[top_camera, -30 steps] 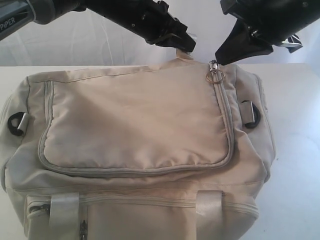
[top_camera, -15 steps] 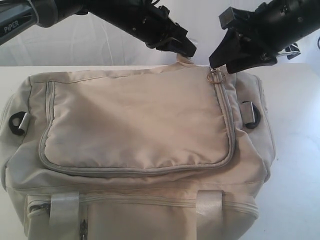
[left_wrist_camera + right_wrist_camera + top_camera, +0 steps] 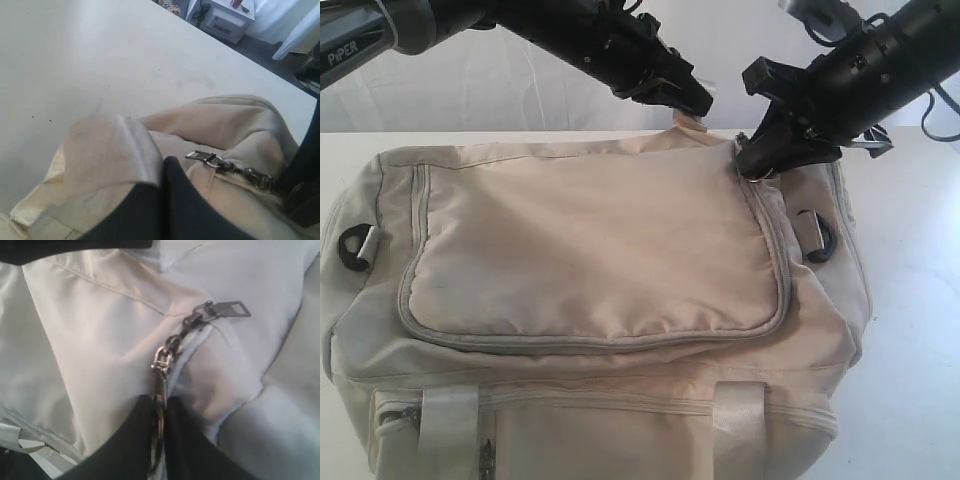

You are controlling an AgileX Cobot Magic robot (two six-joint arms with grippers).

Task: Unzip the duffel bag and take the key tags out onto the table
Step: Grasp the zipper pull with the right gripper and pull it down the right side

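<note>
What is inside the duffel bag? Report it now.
Nothing inside shows: the duffel bag is zipped, its flap covering the interior. No key tags are visible; they may be hidden beneath. The right fingers pinch the zipper's ring pull.

The left arm (image 3: 550, 35) is showing a grey part with white "PIPER" letters at ten o'clock. The right arm (image 3: 880, 60) is looking black, with a thin cable (image 3: 928, 108).

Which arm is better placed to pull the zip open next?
Right. The right gripper pinches the zip's pull ring; the left gripper is clamped on a webbing tab of the duffel bag, so it is occupied.
</note>
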